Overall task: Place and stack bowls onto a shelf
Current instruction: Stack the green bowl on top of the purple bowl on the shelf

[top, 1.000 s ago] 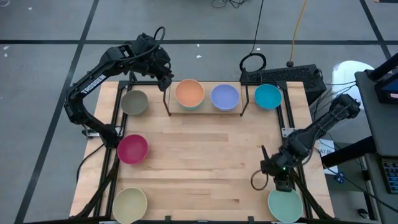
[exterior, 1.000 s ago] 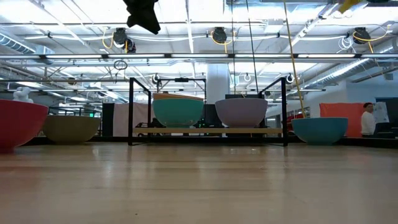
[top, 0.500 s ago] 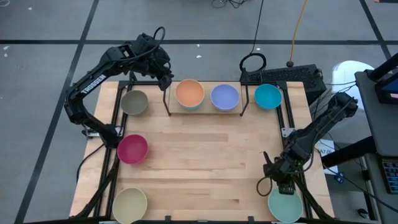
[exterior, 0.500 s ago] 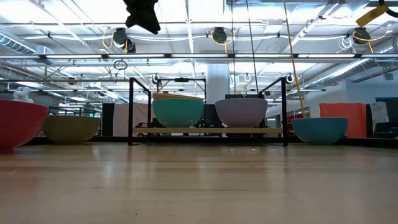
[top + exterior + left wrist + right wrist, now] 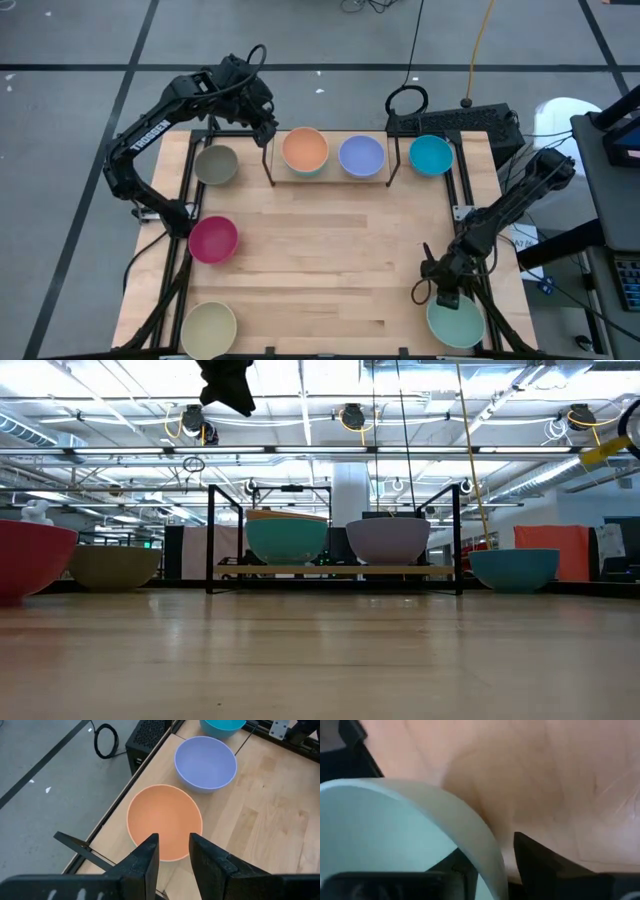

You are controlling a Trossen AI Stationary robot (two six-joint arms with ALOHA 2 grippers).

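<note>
— Where's your right end effector (image 5: 447, 297)?
— At the near right corner of the wooden bench (image 5: 330, 250); its fingers straddle the rim of the pale green round plastic bowl (image 5: 456, 323), one inside, one outside; whether they've clamped I cannot tell.
— And the left?
— My left end effector (image 5: 173, 851) hangs released above the orange plastic bowl (image 5: 305, 150) on the black metal-rod shelf (image 5: 330, 178), beside the lavender plastic bowl (image 5: 361, 155).

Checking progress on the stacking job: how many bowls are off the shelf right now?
5: the olive-grey bowl left of the shelf, cyan bowl right of it, magenta bowl at the left edge, cream bowl near-left corner, pale green bowl near-right. None visibly hidden.
</note>
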